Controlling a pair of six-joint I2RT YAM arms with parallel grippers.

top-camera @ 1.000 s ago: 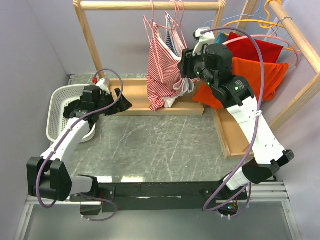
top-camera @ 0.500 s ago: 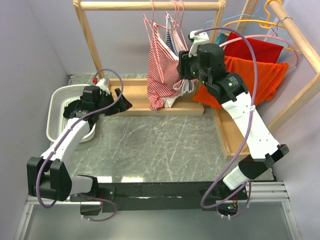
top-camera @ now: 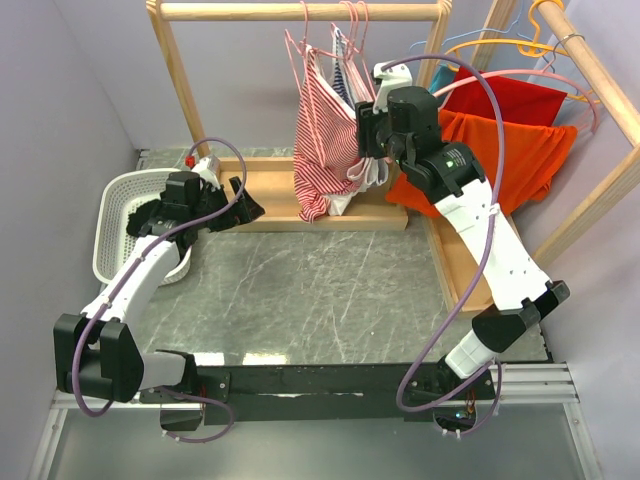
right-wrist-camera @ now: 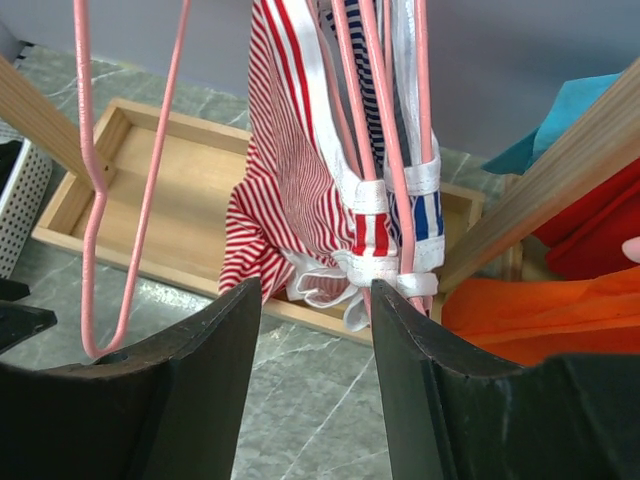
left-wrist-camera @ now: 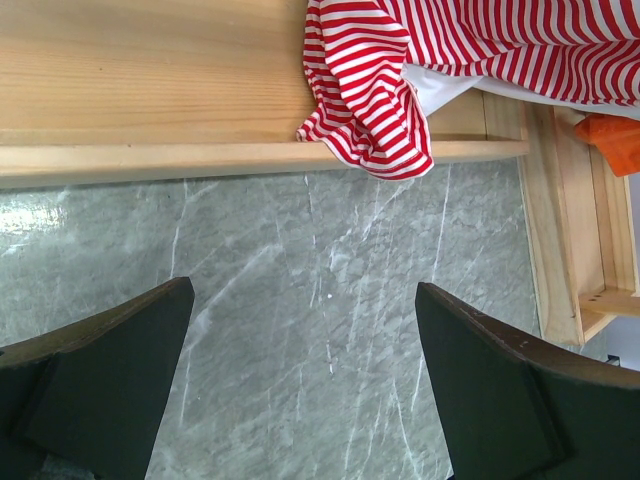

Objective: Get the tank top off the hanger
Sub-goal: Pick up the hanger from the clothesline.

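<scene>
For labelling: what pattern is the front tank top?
Tank top: red-and-white stripes, clearest in the left wrist view.

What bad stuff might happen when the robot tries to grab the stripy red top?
1. The red-striped tank top hangs bunched with a blue-striped top and several pink hanger wires just beyond the open right fingers, so they may pinch the wrong thing.
2. Tugging the cloth might drag hangers off the wooden rail.
</scene>
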